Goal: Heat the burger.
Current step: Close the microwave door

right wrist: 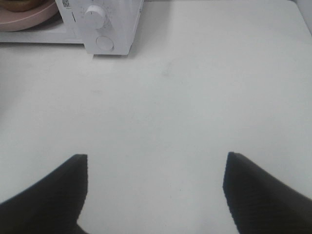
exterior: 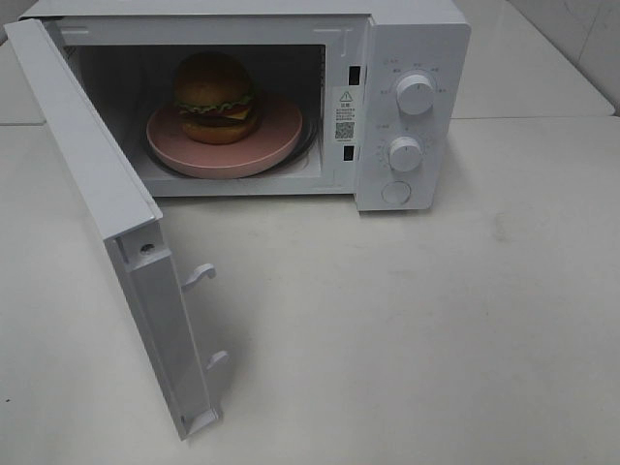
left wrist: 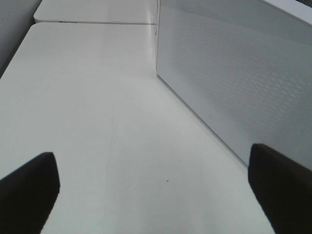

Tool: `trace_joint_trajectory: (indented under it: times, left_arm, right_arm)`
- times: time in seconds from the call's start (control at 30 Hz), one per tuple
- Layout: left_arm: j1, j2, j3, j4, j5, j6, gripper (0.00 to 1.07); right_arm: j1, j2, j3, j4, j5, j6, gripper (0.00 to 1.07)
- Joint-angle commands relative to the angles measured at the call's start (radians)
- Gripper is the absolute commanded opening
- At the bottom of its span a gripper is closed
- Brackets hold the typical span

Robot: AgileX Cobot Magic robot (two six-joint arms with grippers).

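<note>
Exterior high view: burger loaded, door wide open, and the closing swing is the risk

Exterior high shows the burger (exterior: 215, 97) inside the microwave (exterior: 412, 39), resting on the pink plate (exterior: 276, 145) in the cavity. The door (exterior: 87, 165) stands swung fully out from the microwave's hinge side, its two latch hooks (exterior: 201, 275) exposed. Neither arm shows in this view. The left gripper (left wrist: 152, 163) has its fingers spread wide and empty, just beside the door's outer face. The right gripper (right wrist: 155, 158) is likewise released, holding nothing, out in front of the microwave's control panel and well apart from it.

By my reading, the door needs shutting and a knob (exterior: 405, 153) needs turning. A push too close to the hinge, or too hard, could slide the whole microwave across the table (exterior: 436, 320) instead of latching it. A weak push may leave the hooks unseated, so nothing heats. The plate's rim lies near the cavity's front edge; if it overhangs, the door could strike it.
</note>
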Motion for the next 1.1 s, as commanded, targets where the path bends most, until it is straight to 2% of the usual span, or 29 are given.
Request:
trace_joint_trajectory:
  times: [0.03,1.1]
  left_arm:
    - [-0.002,-0.025,0.004,0.002,-0.006,-0.004,1.01]
    - [-0.002,-0.02,0.004,0.003,-0.006,-0.004,1.01]
  right_arm:
    - [-0.01,-0.035,0.003,-0.005,-0.018,-0.003,0.74]
    - [-0.01,-0.035,0.003,-0.005,-0.018,-0.004,0.74]
